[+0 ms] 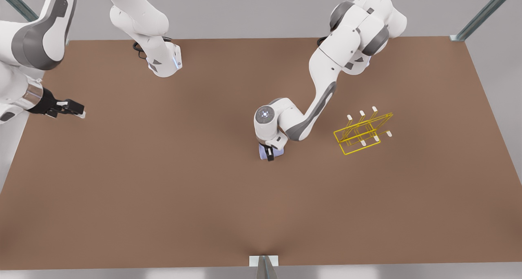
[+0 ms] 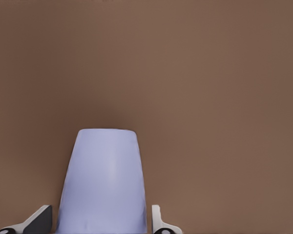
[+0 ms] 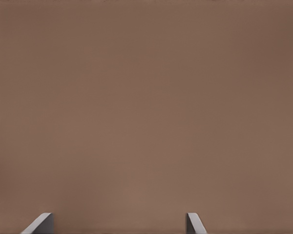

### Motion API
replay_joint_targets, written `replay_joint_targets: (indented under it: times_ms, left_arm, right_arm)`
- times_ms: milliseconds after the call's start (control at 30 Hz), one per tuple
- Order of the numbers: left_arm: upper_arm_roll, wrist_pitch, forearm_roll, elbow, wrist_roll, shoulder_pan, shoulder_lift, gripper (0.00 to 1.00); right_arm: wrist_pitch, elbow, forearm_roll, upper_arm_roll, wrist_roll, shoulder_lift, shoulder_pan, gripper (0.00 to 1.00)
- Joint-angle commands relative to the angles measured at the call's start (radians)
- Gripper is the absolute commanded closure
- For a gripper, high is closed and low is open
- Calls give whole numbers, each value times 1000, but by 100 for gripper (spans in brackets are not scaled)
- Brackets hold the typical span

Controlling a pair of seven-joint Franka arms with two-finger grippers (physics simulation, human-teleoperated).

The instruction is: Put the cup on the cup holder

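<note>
The cup is the task's thing, though the brown table is by far the largest item, spreading under both arms. Next in size is the cup holder, a yellow wire rack with white-tipped pegs, standing on the table well apart from the cup, toward the front view's right. The lavender-blue cup itself sits between the jaws of the left gripper, near the table's middle; in the left wrist view the cup reaches out past the fingertips with its flat end forward, one finger flanking it on each side. The jaws sit tight against the cup's walls, grasping it. Whether the cup touches the table or hangs just above it, I cannot tell. The right gripper waits at the front view's far left, over the table's edge, far from cup and rack; its fingertips stand spread apart, released, with bare table between them.
</note>
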Motion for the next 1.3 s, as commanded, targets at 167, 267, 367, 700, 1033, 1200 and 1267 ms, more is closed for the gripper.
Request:
replay_joint_targets:
  times_ms: [167, 267, 367, 700, 1033, 1200, 1267]
  left_arm:
    - [0, 41, 28, -3, -47, -23, -1, 0]
    - [0, 42, 51, -5, -47, -16, 2, 0]
    - [0, 44, 63, -3, -47, -18, 7, 0]
    - [0, 42, 97, 4, -45, -33, 47, 1]
    - [-3, -7, 97, 30, -28, -29, -22, 30]
    - [-12, -246, 190, 86, -11, -58, -52, 30]
    - [-15, -431, 213, 115, 35, -72, -53, 30]
  right_arm:
    - [102, 15, 9, 26, -53, 81, 64, 0]
    - [110, 18, 10, 26, -53, 98, 62, 0]
    - [129, 20, 10, 26, -58, 107, 62, 0]
    - [132, 18, 10, 25, -61, 123, 58, 0]
    - [132, 18, 10, 23, -62, 153, 44, 0]
    - [141, 20, 14, 25, -61, 150, 44, 0]
    - [133, 17, 21, 28, -50, 118, 55, 0]
